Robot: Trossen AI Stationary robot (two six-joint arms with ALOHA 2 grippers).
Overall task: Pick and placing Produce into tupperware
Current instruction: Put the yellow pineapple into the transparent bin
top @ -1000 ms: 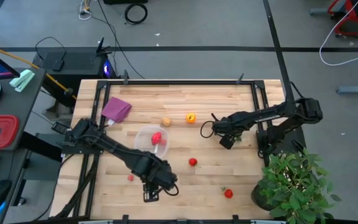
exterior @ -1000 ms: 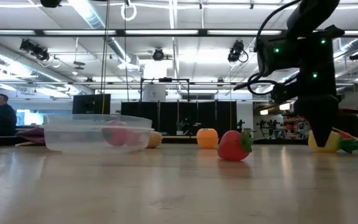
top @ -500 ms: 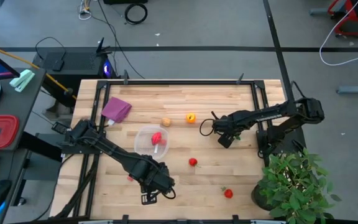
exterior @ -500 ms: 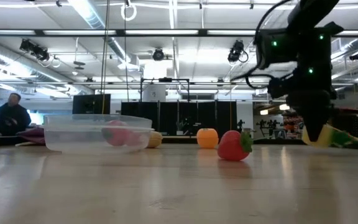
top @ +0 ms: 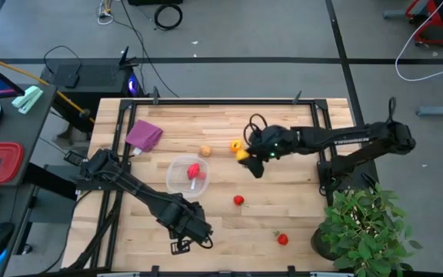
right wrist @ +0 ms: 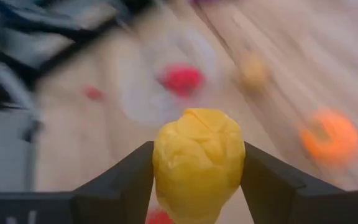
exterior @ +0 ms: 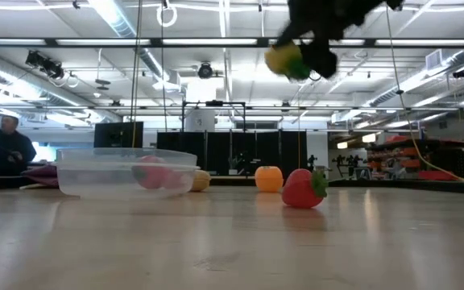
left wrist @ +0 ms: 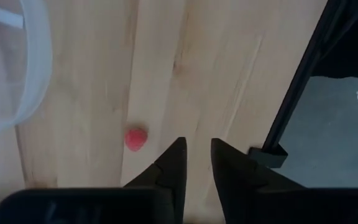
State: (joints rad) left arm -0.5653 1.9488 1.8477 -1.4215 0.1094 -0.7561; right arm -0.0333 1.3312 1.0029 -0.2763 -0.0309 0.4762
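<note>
Right gripper [right wrist: 196,180]: I have its fingers clamped on a yellow produce piece [right wrist: 197,160], held high above the worktop [top: 298,219] near the orange piece [top: 236,145]. Tupperware: I see it left of centre, one red piece [top: 194,170] and a smaller pink one inside. Left gripper [left wrist: 196,163]: I hold it well above the table near the front edge, fingers slightly parted and empty, beside a small pink piece [left wrist: 135,139].

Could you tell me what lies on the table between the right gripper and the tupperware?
In the high view, a tan toy sits on the table between the right gripper and the tupperware.
</note>
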